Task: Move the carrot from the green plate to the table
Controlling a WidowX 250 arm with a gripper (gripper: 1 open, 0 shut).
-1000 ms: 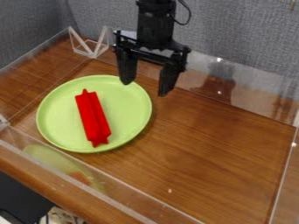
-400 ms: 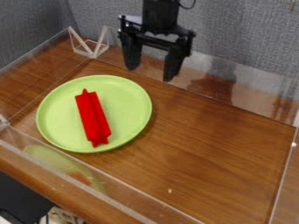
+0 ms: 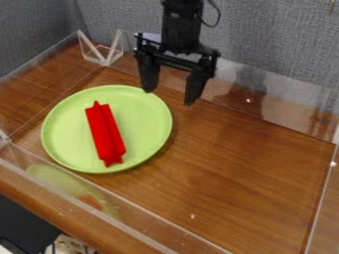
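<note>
"What do we list behind the clear acrylic barrier (image 3: pixel 272 106)?"
"We record a grey, textured wall covering (image 3: pixel 284 35), meeting a second grey panel (image 3: pixel 34 30) left of it."
"Light?"
"We note pale reflections along the barrier."

black arm (image 3: pixel 183 22); thin dark cable (image 3: pixel 212 12)

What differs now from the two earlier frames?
The open gripper has shifted slightly right in the picture since the first; it rose in the second and is lower again now. Nothing was gripped or released. The red carrot and green plate stayed put.
</note>
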